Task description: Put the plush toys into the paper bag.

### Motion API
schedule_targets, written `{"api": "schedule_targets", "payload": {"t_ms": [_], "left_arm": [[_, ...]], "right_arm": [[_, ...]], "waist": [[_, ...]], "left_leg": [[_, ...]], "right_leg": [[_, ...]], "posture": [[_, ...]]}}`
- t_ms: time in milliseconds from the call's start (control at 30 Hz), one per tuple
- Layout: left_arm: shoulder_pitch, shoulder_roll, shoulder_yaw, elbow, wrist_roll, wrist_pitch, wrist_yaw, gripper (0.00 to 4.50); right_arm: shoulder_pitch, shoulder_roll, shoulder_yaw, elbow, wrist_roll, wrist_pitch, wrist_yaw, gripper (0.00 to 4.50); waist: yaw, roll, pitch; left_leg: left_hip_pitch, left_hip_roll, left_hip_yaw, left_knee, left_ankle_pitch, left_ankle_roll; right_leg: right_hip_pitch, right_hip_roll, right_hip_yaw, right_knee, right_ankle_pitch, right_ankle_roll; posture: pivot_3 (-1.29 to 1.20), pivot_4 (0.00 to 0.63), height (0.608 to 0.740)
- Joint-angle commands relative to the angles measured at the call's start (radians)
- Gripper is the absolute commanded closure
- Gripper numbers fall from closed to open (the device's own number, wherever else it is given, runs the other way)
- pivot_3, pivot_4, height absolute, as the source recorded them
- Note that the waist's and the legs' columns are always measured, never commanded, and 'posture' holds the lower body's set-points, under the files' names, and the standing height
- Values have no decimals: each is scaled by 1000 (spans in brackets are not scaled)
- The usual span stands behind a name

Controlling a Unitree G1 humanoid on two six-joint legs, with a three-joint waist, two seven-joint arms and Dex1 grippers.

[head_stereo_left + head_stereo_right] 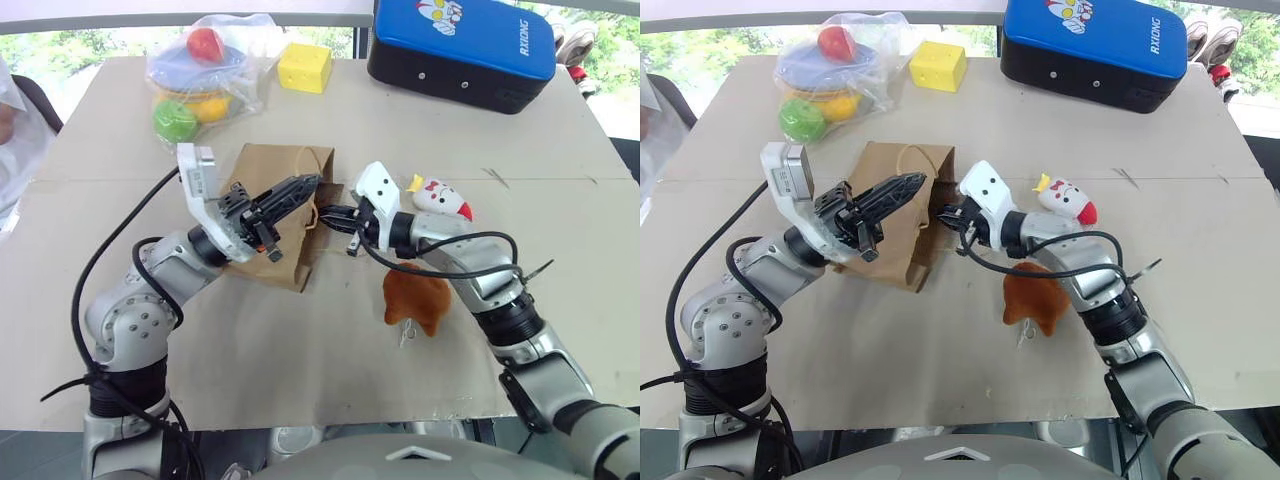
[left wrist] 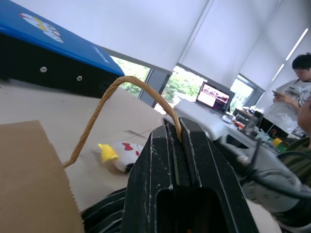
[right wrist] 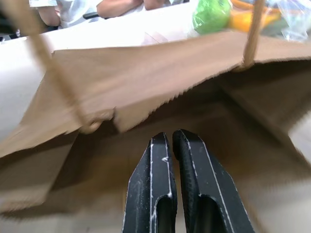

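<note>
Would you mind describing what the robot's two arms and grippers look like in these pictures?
Both arms are built of rounded silver-grey segments with black joints, and loose black cables loop along them. Each wrist carries a white block-shaped camera housing. The left gripper and the right gripper each have two slim black fingers; the wrist views show scuffed whitish marks along their edges.

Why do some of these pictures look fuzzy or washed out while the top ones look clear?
Head views: even daylight, table sharp. Left wrist view: black fingers and the handle of the paper bag crisp; bright windows behind wash out. Right wrist view: bag paper close to the lens is soft; a handle cord blurs.
</note>
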Motion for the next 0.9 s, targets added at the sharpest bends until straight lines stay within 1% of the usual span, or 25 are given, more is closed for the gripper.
{"api": "schedule_targets", "payload": {"t_ms": [33,200,267,400,633,800,900], "left_arm": [[-12,5,20,-50,-36,-3,-3,4500],[-18,-6,28,-52,-52,-11,17,4500],[-16,-6,30,-56,-53,-15,18,4500],[-8,-8,44,-70,-66,-20,29,4500],[-38,-14,73,-84,-124,-16,88,4500],[-100,-19,94,-72,-192,-16,158,4500],[-139,-14,115,-54,-225,-19,197,4500]], "right_arm": [[-48,83,7,149,-31,-130,36,4419],[-83,199,4,415,-73,-299,89,4419],[-94,249,-11,491,-69,-336,109,4419],[-107,309,-4,629,-109,-433,142,4419],[-117,358,4,756,-167,-511,152,4419],[-120,353,46,816,-239,-532,135,4419],[-123,352,49,833,-255,-528,127,4419]], "waist": [[-1,0,0],[0,0,0],[0,0,0],[-3,0,0],[-1,0,0],[-1,0,0],[-1,0,-1]], "left_leg": [[0,0,0,0,0,0],[0,0,0,0,0,0],[0,0,0,0,0,0],[0,0,0,0,0,0],[0,0,-1,0,0,0],[1,0,-1,0,0,0],[2,0,-1,0,0,0]], "right_leg": [[0,0,0,0,0,0],[0,0,0,0,0,0],[0,0,0,0,0,0],[0,0,0,0,0,0],[0,-1,-1,0,0,0],[1,-1,-1,0,0,0],[1,0,-1,1,0,0]], "posture": [[0,150,740],[0,150,740],[0,150,740],[0,150,740],[0,150,740],[0,150,740],[0,150,740]]}}
